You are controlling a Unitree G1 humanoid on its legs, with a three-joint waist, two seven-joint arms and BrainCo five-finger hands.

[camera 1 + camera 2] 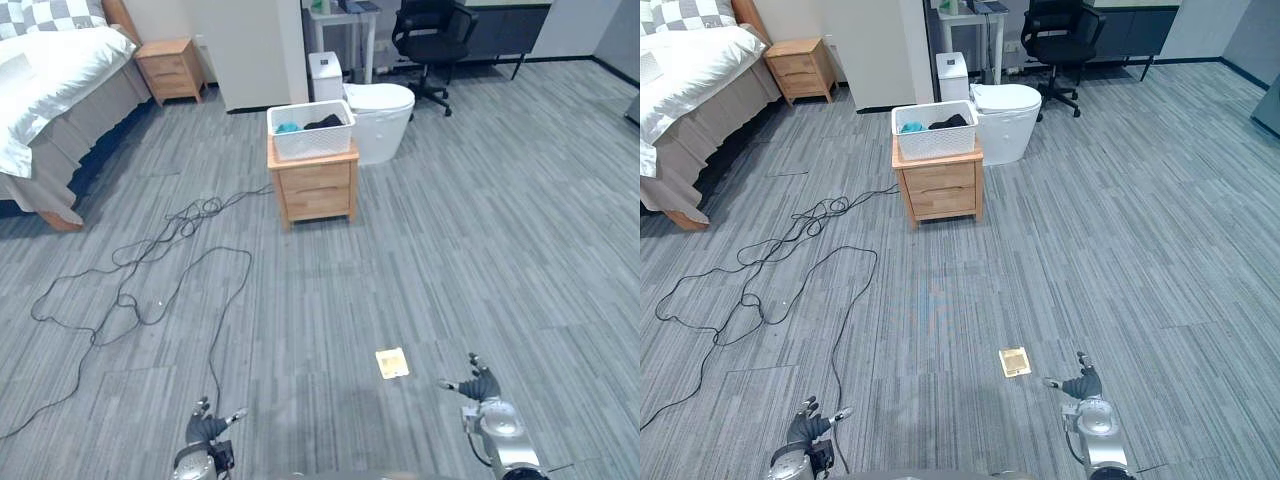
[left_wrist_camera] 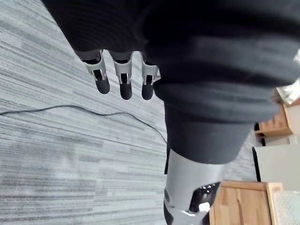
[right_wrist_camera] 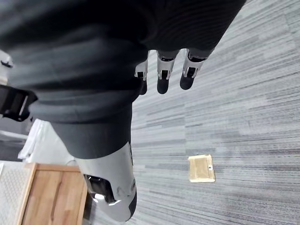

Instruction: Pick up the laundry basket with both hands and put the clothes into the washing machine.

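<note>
A white laundry basket [image 1: 311,130] with dark and teal clothes in it stands on a small wooden nightstand [image 1: 314,186] far ahead. Right behind the nightstand is a white round-topped toilet [image 1: 382,118]. My left hand [image 1: 207,432] hangs low at the lower left, far from the basket, its fingers [image 2: 123,77] straight and holding nothing. My right hand [image 1: 481,389] hangs at the lower right, fingers [image 3: 165,75] also straight and empty.
Black cables [image 1: 150,270] sprawl on the grey carpet to the left of the path. A small brass floor plate [image 1: 392,363] lies near my right hand. A bed [image 1: 50,90] and a second nightstand [image 1: 172,68] stand far left; a black office chair [image 1: 432,40] is behind the toilet.
</note>
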